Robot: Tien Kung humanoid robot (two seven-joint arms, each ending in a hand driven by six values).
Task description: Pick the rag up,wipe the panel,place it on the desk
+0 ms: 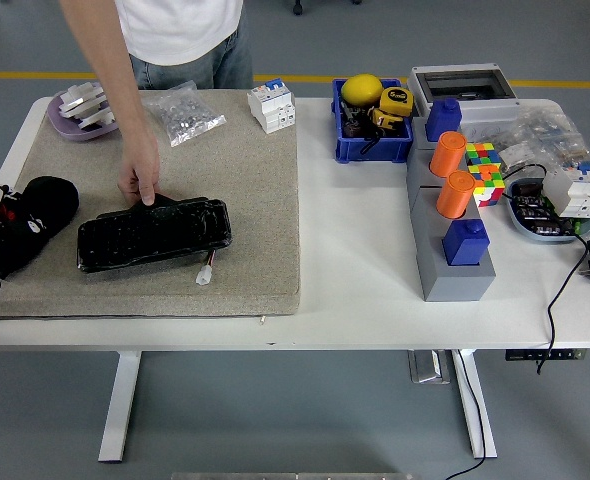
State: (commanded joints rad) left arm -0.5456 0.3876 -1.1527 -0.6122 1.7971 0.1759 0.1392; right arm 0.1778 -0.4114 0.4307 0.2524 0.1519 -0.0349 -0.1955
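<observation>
One desk [355, 290], one tan mat [175, 130], one black panel [153, 233] lying on it, a person's hand [140, 180] touching its far edge. Left hand [15, 225] at the mat's left edge, fingers closed round one black rag [47, 198].

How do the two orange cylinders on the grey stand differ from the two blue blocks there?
The orange cylinders are round and stand in the middle of the grey stand. The blue blocks are boxy, and one sits at each end of the row. All four stand upright in one row on it.
</observation>
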